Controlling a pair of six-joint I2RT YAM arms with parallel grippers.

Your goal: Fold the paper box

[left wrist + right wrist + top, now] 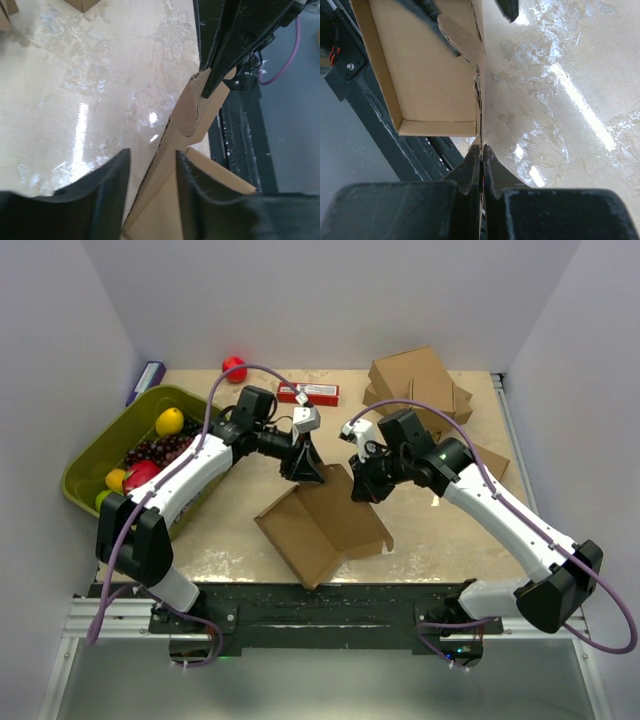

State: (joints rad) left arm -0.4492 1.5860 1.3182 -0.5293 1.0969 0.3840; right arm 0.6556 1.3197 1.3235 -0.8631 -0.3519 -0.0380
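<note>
Pinches tight with the right gripper (pixel 481 150) on the raised back wall (pixel 479 100) of the paper box (pixel 425 80). Straddles that wall's other end with the left gripper (pixel 151 157), jaws partly open, cardboard between and seemingly untouched. Runs lengthwise from one hand to the other, equally near both. Sits half-formed by the near edge of the table (pixel 420 550): plain brown corrugated, tray open, one rounded flap (pixel 187 110) loose.

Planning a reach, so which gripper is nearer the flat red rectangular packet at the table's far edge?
Left. The left gripper sits in front of the flat red rectangular packet; the right gripper is farther off, to its right.
</note>
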